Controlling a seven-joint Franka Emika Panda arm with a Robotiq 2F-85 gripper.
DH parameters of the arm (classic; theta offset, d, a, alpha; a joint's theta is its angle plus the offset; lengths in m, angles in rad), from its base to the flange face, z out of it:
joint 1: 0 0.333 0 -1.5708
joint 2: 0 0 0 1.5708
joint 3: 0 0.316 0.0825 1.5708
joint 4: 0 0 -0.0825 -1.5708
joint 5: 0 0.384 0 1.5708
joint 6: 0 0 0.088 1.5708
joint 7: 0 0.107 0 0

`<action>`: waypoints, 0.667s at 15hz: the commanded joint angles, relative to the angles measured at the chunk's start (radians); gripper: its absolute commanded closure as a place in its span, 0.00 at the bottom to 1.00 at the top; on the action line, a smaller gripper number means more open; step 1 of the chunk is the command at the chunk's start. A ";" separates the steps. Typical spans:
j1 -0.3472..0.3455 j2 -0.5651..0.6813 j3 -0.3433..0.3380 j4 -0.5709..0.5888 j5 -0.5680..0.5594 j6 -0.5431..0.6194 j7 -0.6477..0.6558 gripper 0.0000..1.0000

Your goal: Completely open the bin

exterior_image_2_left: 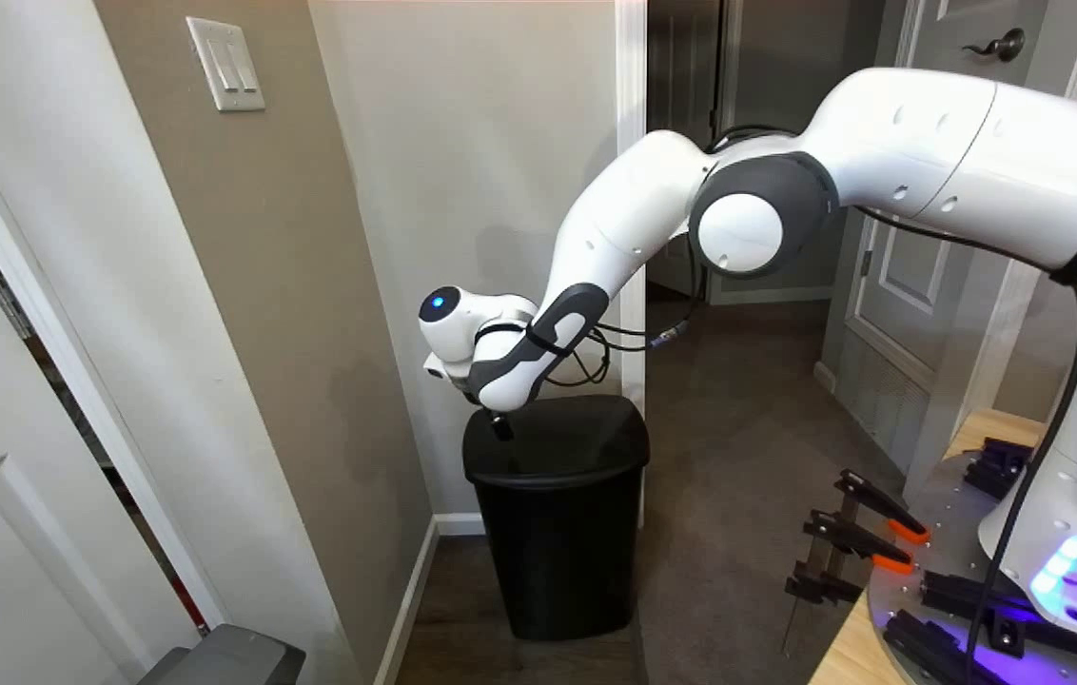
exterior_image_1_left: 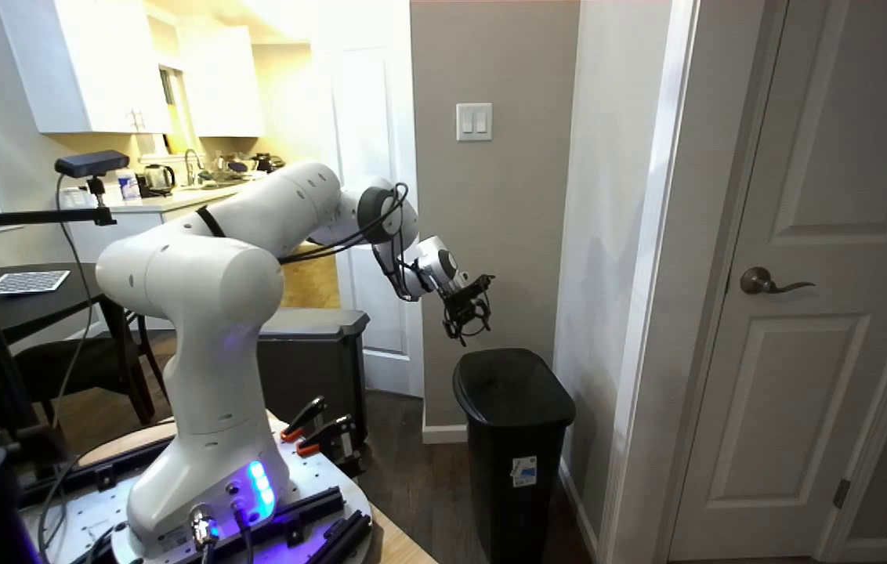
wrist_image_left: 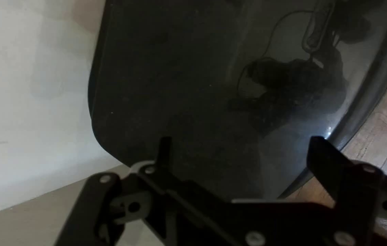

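Beside the wall point(exterior_image_1_left: 604, 196) and below the end of the arm point(exterior_image_1_left: 271, 207), the bin point(exterior_image_1_left: 518, 493) stands upright, its lid point(exterior_image_1_left: 510, 384) closed. The gripper point(wrist_image_left: 240, 140) hangs above the lid with its fingers point(wrist_image_left: 327, 164) spread wide, holding nothing. The step in hand appears to be the approach. The next move probably calls for seating one fingertip under the rim point(wrist_image_left: 373, 90), then raising the lid until fully open.

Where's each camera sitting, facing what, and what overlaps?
In an exterior view: near base, looking past it at bin and switch plate; arm shows.
In an exterior view: across the arm, facing bin and pale wall; arm and cropped base show.
Wrist view: above lid, facing down; open gripper along bottom.
Both exterior views share bin, arm, switch plate.
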 commanded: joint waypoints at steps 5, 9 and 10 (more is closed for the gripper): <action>0.123 0.001 -0.063 -0.098 -0.021 0.026 0.195 0.00; 0.171 0.012 -0.083 -0.140 -0.024 0.046 0.270 0.00; 0.182 0.017 -0.091 -0.149 -0.027 0.050 0.289 0.00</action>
